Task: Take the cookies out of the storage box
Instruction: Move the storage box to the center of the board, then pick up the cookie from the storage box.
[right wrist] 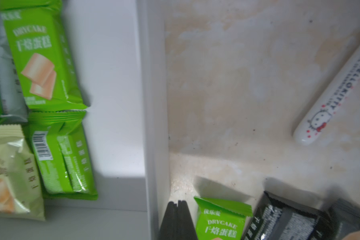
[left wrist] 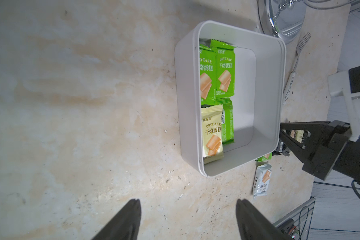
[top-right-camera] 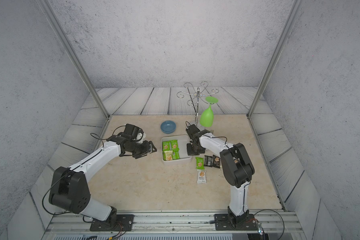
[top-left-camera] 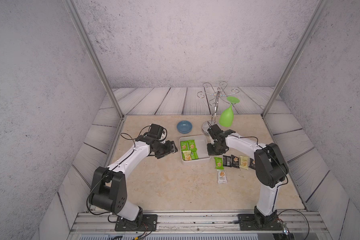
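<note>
you are seeing four cookie packets lying in the box, a fifth half hidden; six outside, one partly behind the right arm. left gripper gaping, empty; right gripper closed, empty, beside the box.

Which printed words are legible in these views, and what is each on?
"DRYCAKE", "干烙蛋糕": green packet in the box.
"优乐麦", "DRYCAKE": cream packet in the box.
"HELLO KITTY": white fork handle.
Too blurred to read: barcode digits, small print on the black packets.
</note>
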Available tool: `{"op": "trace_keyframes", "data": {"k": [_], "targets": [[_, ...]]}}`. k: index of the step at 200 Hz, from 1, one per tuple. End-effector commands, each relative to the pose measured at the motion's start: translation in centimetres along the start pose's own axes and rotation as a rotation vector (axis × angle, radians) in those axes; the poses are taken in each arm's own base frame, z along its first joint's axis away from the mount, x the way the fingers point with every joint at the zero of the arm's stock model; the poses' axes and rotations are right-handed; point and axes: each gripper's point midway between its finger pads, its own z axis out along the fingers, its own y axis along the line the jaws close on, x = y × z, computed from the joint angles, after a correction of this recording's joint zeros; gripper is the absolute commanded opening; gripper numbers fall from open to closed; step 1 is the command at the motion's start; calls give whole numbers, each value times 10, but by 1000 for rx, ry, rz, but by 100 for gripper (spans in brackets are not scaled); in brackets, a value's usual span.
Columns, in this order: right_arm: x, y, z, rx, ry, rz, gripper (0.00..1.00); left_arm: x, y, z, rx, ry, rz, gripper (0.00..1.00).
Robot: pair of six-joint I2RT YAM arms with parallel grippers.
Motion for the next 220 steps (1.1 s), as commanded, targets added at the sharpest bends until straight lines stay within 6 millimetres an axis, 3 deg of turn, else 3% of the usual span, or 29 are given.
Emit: {"op": "trace_keyframes", "data": {"k": [1, 62, 103, 141, 178, 220], "targets": [[8, 15, 2, -80, 31, 12, 0, -8, -3, -4, -24, -5, 41, 78], [34, 60, 2, -241, 84, -8, 0, -20, -36, 4, -38, -7, 112, 78], [36, 68, -9, -274, 62, -27, 0, -19, -54, 22, -53, 15, 140, 81], [36, 38, -27, -139, 8, -27, 0, -36, -65, 43, -83, 19, 169, 82], [33, 5, -44, -50, -28, 6, 6, -48, -76, 65, -125, 36, 241, 81], [27, -28, -49, -45, -52, 102, 7, -49, -68, 89, -190, 63, 295, 73]]}}
